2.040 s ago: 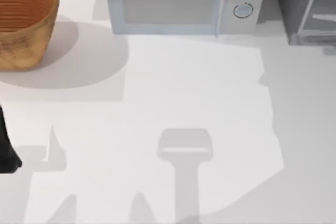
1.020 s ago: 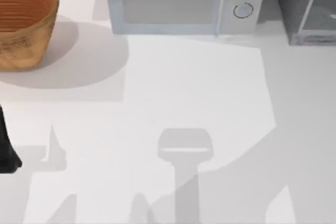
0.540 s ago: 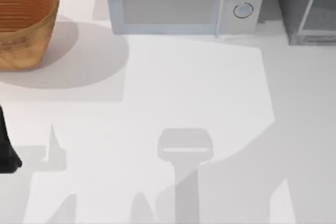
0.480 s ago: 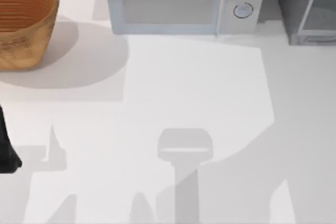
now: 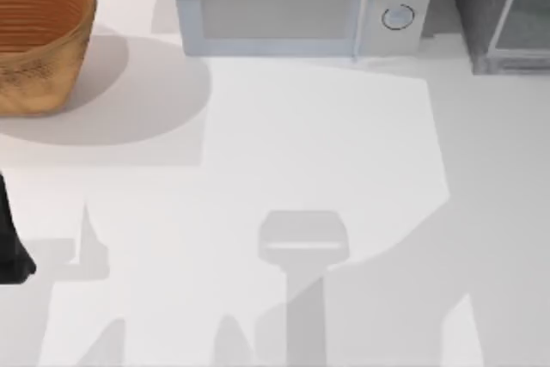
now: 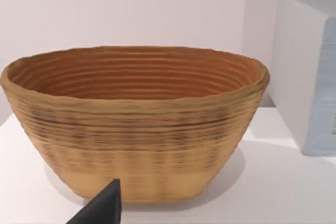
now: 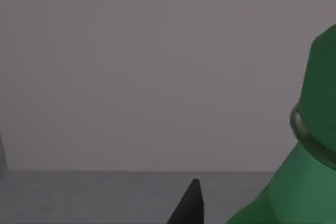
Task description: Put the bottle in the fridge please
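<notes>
A: Bottle [image 7: 310, 145] location? Jaws?
B: Glossy green plastic, ribbed cap, close beside right finger [image 7: 188, 205]. Grey wall behind. Can't tell either jaw's state.
A: Table?
B: Fridge [image 5: 503, 6] far right, boxy microwave [image 5: 296, 2] centre, ridged woven basket [image 5: 39, 36] far left. Left arm [image 5: 10, 238] at left edge.

**Bright desk, long soft shadows, dim grey right wrist view**

The top view is evenly bright. The white desk [image 5: 344, 143] carries flat grey shadows with fairly sharp edges. A round shadow spreads from the basket [image 5: 39, 36] toward the right and the near edge, so the light seems to come from the far left. A broad slanted shadow covers the desk's right part, and narrower arm-like shadows lie along the near edge. No glare shows.

The left wrist view is bright and warm; the basket's weave looks slightly smeared low on its wall.

The right wrist view is dim and grey; the bottle [image 7: 294, 192] sits close and soft-edged.
</notes>
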